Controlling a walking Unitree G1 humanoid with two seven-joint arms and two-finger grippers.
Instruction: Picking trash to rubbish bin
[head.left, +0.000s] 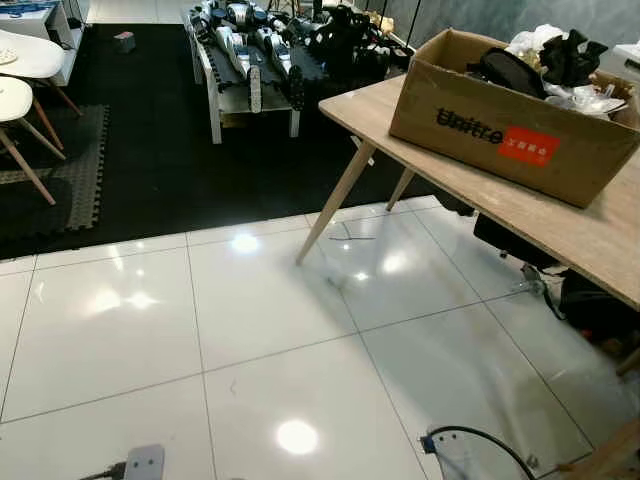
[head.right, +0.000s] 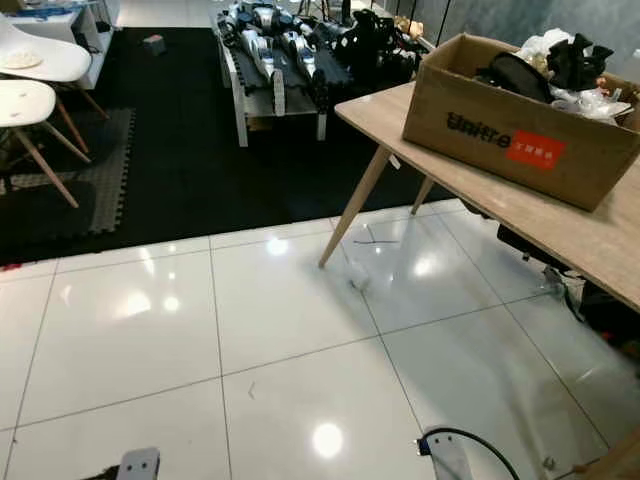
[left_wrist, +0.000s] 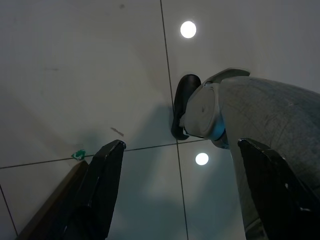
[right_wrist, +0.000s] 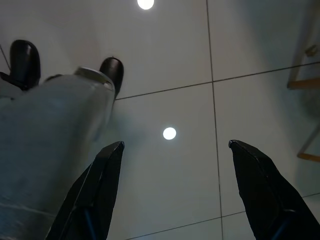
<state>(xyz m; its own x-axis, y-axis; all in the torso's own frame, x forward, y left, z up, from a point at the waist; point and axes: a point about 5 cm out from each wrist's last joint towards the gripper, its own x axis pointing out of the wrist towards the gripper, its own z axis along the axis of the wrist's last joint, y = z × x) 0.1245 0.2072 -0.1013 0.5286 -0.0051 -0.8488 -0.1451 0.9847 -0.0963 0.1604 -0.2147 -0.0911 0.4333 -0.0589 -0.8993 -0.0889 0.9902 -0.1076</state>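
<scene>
No rubbish bin can be made out. A thin dark scrap (head.left: 350, 237) lies on the white tiles beside the wooden table's leg (head.left: 335, 195); what it is I cannot tell. Both arms hang low at my sides. My left gripper (left_wrist: 181, 144) points down at the floor, open with nothing between its fingers, next to my grey leg (left_wrist: 260, 115) and black foot (left_wrist: 184, 100). My right gripper (right_wrist: 175, 144) is open too, empty above the tiles, with my other leg (right_wrist: 50, 130) beside it.
A wooden table (head.left: 560, 220) runs along the right and carries a cardboard box (head.left: 500, 125) full of black and white items. Beyond the tiles lies a black mat (head.left: 150, 150) with a low bench of robot parts (head.left: 250, 60). White chairs (head.left: 15, 100) stand at the left.
</scene>
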